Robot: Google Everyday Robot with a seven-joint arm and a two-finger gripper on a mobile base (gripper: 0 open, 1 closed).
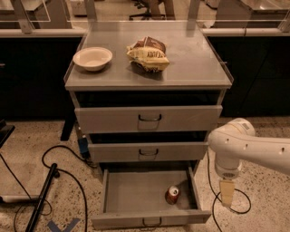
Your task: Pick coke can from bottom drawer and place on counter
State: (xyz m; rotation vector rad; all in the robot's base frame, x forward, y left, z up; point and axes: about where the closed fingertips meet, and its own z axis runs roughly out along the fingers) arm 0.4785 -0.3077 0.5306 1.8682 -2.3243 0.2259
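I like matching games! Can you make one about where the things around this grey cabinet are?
Things:
1. small red coke can
2. round white bowl
3. crumpled yellow-and-brown snack bag
4. robot's gripper

Places:
A. left side of the flat grey counter
B. outside, right of the open grey bottom drawer
C. middle of the counter
D. inside the bottom drawer, right side

Pairs: 1-D, 2-A, 3-C, 4-B

This looks like a lab or office workroom: a grey metal drawer cabinet [113, 120] stands on a speckled floor [27, 145] strewn with black cables [61, 147]. Dark benches [31, 68] line the back, with a wheeled chair base [145, 9] at top centre. The robot's hand [226, 194] hangs at lower right.
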